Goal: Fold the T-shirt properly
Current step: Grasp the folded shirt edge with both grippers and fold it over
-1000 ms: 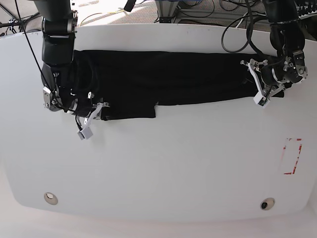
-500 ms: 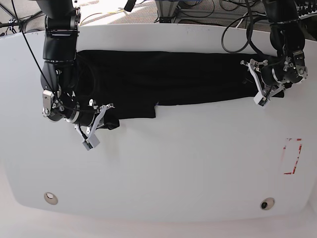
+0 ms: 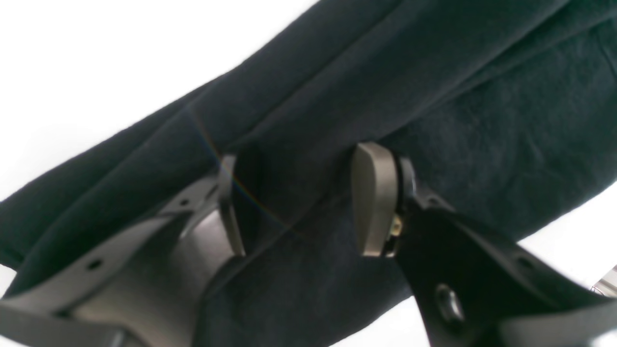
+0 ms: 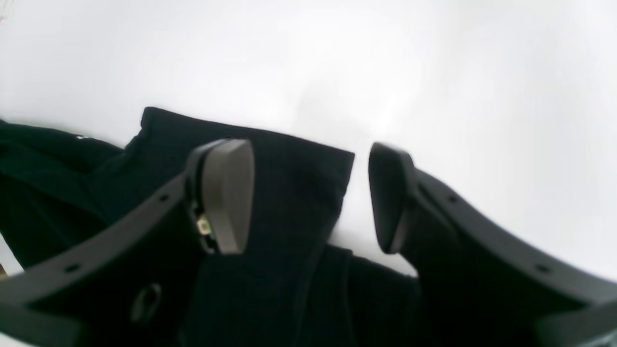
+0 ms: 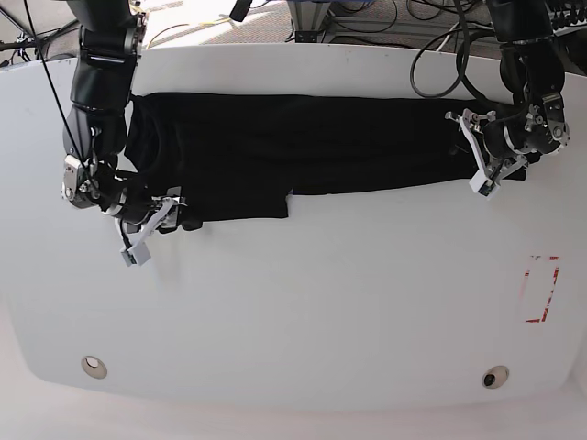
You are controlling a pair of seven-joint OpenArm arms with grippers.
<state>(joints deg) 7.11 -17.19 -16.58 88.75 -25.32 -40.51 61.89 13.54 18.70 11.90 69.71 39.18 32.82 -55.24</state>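
The black T-shirt (image 5: 303,147) lies folded into a long strip across the far half of the white table (image 5: 321,302), plain side up. A short flap (image 5: 243,203) sticks out toward the front near its left end. My right gripper (image 5: 151,229) stands open at that left end; in the right wrist view the right gripper (image 4: 308,193) has one finger over a flat cloth corner (image 4: 289,193) and the other over bare table. My left gripper (image 5: 470,154) is at the strip's right end. In its own view the left gripper (image 3: 296,202) has its jaws apart, straddling a cloth ridge (image 3: 434,96).
A red-outlined rectangle (image 5: 541,289) is marked on the table at the right. Two round fittings (image 5: 94,367) (image 5: 495,377) sit near the front edge. Cables (image 5: 440,55) hang over the far edge behind the left arm.
My right gripper has opened and let go of the shirt's left end, pulling back to the left. The bunched cloth it held now lies flatter. The left arm has not moved.
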